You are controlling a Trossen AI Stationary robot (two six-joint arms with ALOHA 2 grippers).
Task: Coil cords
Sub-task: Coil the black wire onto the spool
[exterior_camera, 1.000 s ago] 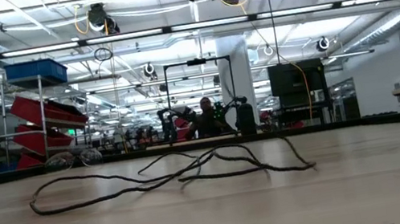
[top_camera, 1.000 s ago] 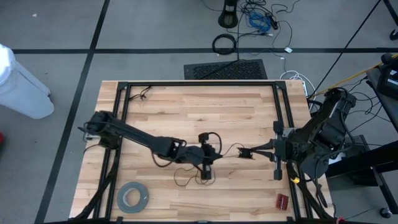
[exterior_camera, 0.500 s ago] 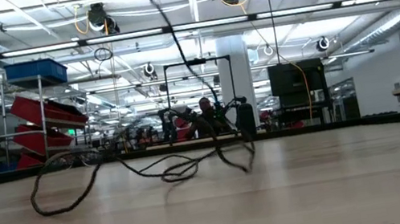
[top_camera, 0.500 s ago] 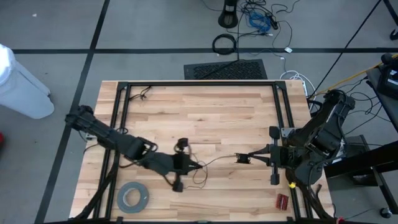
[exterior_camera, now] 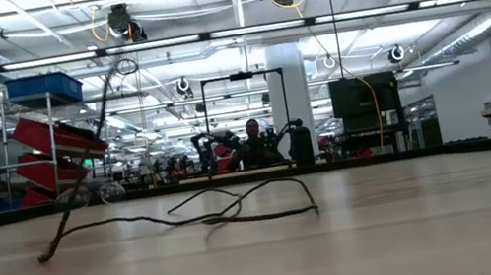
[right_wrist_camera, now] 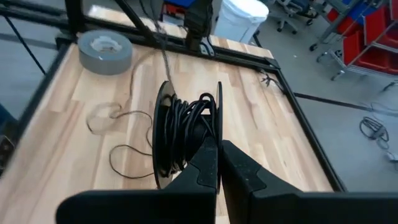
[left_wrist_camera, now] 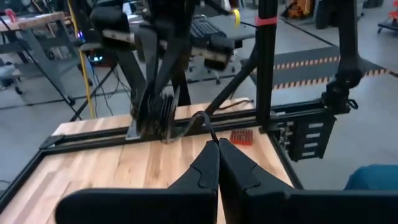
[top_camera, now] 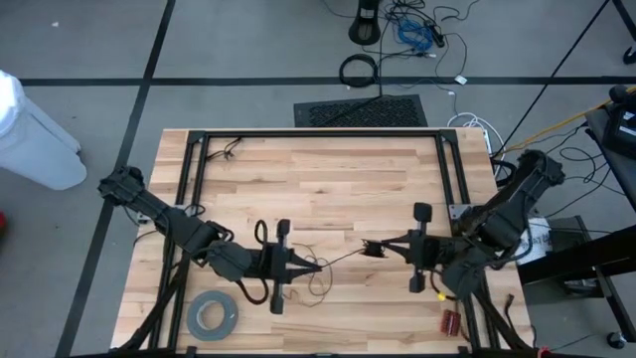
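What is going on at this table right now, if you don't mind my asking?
Both arms are coiling a thin dark wire. The right gripper is shut on a small black spool that already carries several turns. The left gripper is shut on the wire, stretched between them. Loose loops lie on the wooden table.

Bright, even overhead light fills every view; shadows on the wooden table (top_camera: 328,189) are faint and soft. In the low view, ceiling lamps (exterior_camera: 121,20) glare at twelve o'clock. The left wrist view shows motion blur around ten o'clock.
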